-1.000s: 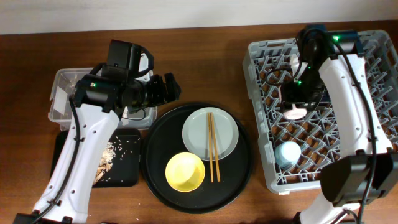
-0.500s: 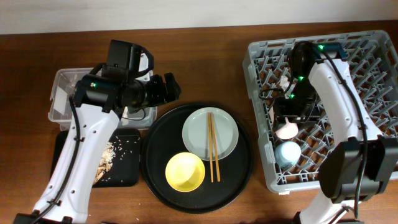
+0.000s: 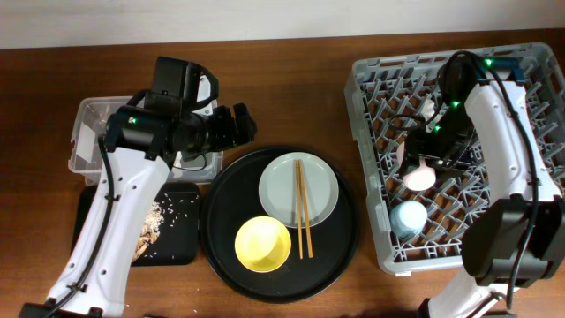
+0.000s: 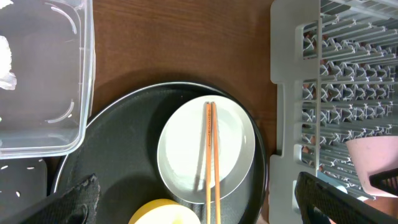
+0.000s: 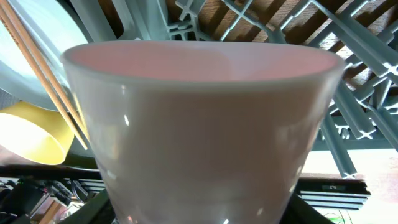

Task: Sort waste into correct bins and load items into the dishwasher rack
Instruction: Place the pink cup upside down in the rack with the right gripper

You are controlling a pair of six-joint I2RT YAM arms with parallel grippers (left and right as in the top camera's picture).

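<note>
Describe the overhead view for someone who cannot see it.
The right gripper holds a pink cup over the grey dishwasher rack, where a light blue cup sits. On the round black tray lie a white plate with two chopsticks and a yellow bowl; the left gripper hovers open near a clear tub.

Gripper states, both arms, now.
Left gripper: open, fingers spread, holding nothing.
Right gripper: shut on the glossy pink cup, above the grey plastic lattice rack.

Two wooden chopsticks [image 4: 208,162] lie side by side across white plate [image 4: 180,149] on round black tray [image 4: 124,143] — yellow bowl [image 4: 161,213] at bottom edge. Clear tub [image 4: 50,93] upper left, tissue [image 4: 5,62] inside. Dishwasher rack [image 4: 292,81] right — pink cup [image 4: 370,162] over it. Left gripper [image 4: 206,198] jaws wide apart.
</note>
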